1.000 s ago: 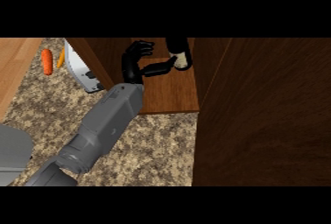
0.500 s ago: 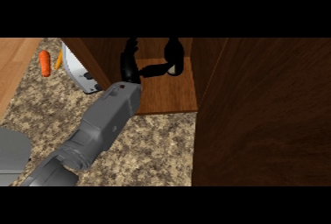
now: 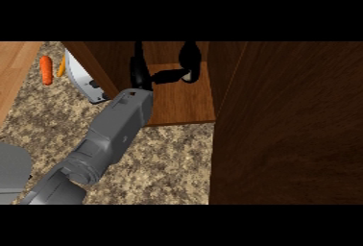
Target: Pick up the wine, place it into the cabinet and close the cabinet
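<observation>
The dark wine bottle (image 3: pixel 190 56) stands upright on the lighter wooden floor of the cabinet (image 3: pixel 186 106), near the back, with a pale patch low on its side. My left hand (image 3: pixel 139 73) is inside the cabinet just left of the bottle. Its fingers point straight up and its thumb reaches sideways to the bottle's lower side. None of them curls round the bottle. The grey forearm (image 3: pixel 117 126) comes in from the lower left. My right hand does not show.
The cabinet's open door (image 3: pixel 287 125) fills the right side as a big dark wooden panel. On the speckled counter (image 3: pixel 166 163) at upper left lie an orange carrot (image 3: pixel 46 70) and a white and grey object (image 3: pixel 88 83), beside the cabinet's left wall.
The hand was beside the bottle one second ago. Its fingers have since straightened, and the forearm has pushed slightly deeper into the cabinet. The bottle stays standing.
</observation>
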Action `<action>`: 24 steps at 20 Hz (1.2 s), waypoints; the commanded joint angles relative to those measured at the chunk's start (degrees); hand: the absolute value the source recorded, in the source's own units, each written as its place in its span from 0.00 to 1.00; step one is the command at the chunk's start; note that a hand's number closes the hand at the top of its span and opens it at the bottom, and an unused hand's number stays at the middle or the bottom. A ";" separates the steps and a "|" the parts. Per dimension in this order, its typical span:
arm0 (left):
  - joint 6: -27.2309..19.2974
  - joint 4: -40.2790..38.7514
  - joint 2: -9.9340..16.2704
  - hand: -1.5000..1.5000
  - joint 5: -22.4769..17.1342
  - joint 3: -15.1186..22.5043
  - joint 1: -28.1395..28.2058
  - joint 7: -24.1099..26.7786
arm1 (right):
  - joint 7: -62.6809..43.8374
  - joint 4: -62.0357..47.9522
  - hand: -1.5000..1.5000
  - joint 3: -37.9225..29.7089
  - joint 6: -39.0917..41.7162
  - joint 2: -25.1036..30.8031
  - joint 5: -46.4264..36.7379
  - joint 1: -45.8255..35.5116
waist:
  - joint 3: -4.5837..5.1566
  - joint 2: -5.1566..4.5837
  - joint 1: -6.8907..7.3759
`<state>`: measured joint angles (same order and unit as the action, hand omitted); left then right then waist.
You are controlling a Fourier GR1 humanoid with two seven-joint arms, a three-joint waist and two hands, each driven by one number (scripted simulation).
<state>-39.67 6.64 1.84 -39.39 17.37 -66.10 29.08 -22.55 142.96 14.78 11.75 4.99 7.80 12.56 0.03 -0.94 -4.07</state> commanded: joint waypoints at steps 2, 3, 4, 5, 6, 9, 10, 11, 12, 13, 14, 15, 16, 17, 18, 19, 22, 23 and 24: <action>3.50 -0.04 3.35 0.00 0.59 -0.78 0.14 2.65 | -3.25 7.99 0.00 -2.20 0.38 1.45 6.15 1.80 | 0.01 -0.08 0.55; 5.60 0.25 4.35 0.00 1.34 -0.08 0.76 2.67 | -5.56 9.91 0.00 0.22 -0.62 0.97 4.80 1.73 | 0.05 0.21 1.08; 5.70 1.29 2.85 0.00 0.86 -0.82 1.57 5.28 | -4.20 8.22 0.00 -2.44 -0.33 0.95 7.19 0.42 | 0.02 0.06 1.17; 7.38 1.50 3.67 0.00 1.26 -0.60 2.10 4.68 | -4.20 9.20 0.00 0.69 -0.74 0.20 4.25 3.36 | 0.02 0.46 1.53; 7.43 1.30 4.14 0.00 1.65 -0.41 -1.61 2.42 | -1.29 8.15 0.00 1.30 0.29 -0.08 3.83 4.77 | -0.02 0.37 0.81; 8.61 2.40 2.20 0.00 1.69 -1.14 1.34 6.05 | -2.96 8.40 0.00 -1.51 -0.12 0.75 5.60 3.85 | -0.01 0.48 1.81; 9.18 2.57 3.72 0.00 1.70 -1.17 0.84 6.52 | -3.22 11.93 0.00 0.22 0.91 1.49 5.70 6.04 | -0.01 0.62 1.24; 12.40 4.01 2.65 0.00 1.68 -1.13 1.99 6.66 | -2.48 10.86 0.00 -0.15 0.55 1.09 5.23 6.36 | -0.01 0.77 1.91; 11.77 5.62 0.82 0.00 0.67 -2.38 2.17 8.00 | -0.09 7.21 0.00 -1.18 1.09 0.58 5.82 4.21 | -0.03 0.75 2.50; 12.03 6.15 0.29 0.00 0.52 -2.64 2.77 9.02 | -3.55 12.17 0.00 -1.05 0.46 1.50 6.60 6.71 | 0.00 0.89 2.18; 12.61 8.37 -0.10 0.00 0.66 -2.55 3.91 10.31 | -2.01 8.59 0.00 -3.54 0.49 1.35 6.93 3.79 | -0.03 1.07 3.40; 10.91 7.81 -0.13 0.00 1.09 -2.49 1.07 7.76 | -0.87 11.02 0.00 0.80 1.35 0.80 5.06 8.78 | -0.04 1.13 2.43; 13.02 8.89 0.81 0.00 0.96 -2.87 3.59 9.57 | -1.63 10.25 0.00 -2.40 1.02 1.42 7.04 6.79 | -0.03 1.03 3.01; 13.48 10.58 -0.01 0.00 1.03 -2.81 4.42 10.74 | -2.42 9.96 0.00 1.54 -0.20 -0.03 3.30 5.58 | 0.01 1.18 3.46; 11.25 10.71 -1.01 0.00 1.32 -2.55 3.23 9.18 | -6.31 14.47 0.00 -0.41 -0.63 1.66 5.80 6.45 | 0.01 1.30 3.31; 12.41 12.17 1.15 0.00 1.69 -2.36 2.90 7.12 | -3.72 11.44 0.00 -2.35 -0.30 1.40 5.99 5.78 | -0.03 1.31 3.71; 13.26 15.99 0.07 0.00 1.85 -1.99 6.43 7.08 | -4.30 11.75 0.00 -0.22 0.09 1.48 5.30 5.62 | -0.02 1.41 4.13; 13.74 17.39 1.54 0.00 1.56 -2.18 6.17 5.53 | -4.43 13.55 0.00 -0.93 0.12 1.93 6.00 8.60 | -0.04 1.60 4.03; 12.82 19.49 -1.64 0.00 2.51 -0.87 9.58 8.77 | -4.07 11.49 0.00 0.30 -2.29 -0.28 2.49 4.40 | 0.01 1.62 4.68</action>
<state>-27.22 21.33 0.63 -37.82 15.49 -60.34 36.83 -21.56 143.84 15.01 11.78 5.11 7.49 16.43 0.01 0.34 -0.41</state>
